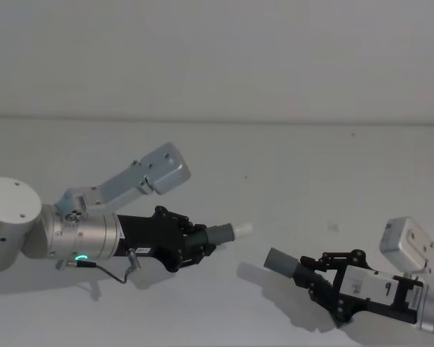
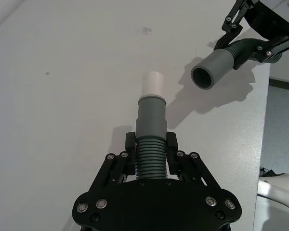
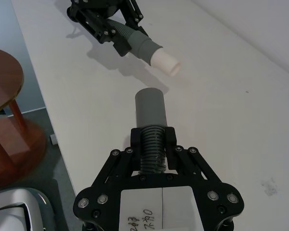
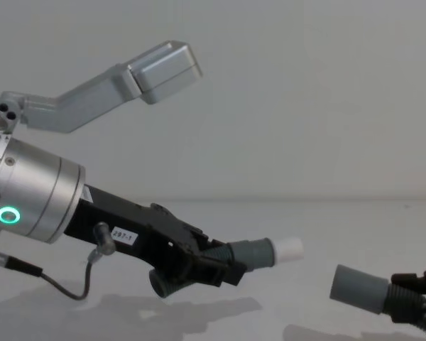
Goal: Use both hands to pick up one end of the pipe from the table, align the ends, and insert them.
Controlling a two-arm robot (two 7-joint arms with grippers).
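Aligning ends above the plain white surface (image 1: 289, 166): left black claw (image 1: 197, 242) clamps the ribbed grey pipe piece with white plug tip (image 1: 228, 233); right black claw (image 1: 315, 271) clamps the grey socket piece (image 1: 282, 262). Tips near, apart, offset. Next: square axes, then close the gap.

Plain white table (image 1: 289, 159); faint surface smudges

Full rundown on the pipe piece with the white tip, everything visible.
The white-tipped pipe piece looks like dark-grey plastic: a ribbed section, a smooth grey collar, then a narrower white plug tip. The left hand clamps it on the ribs, holding it off the table. Its tip points toward the open grey socket held by the right hand; the two ends are apart, not yet inserted.
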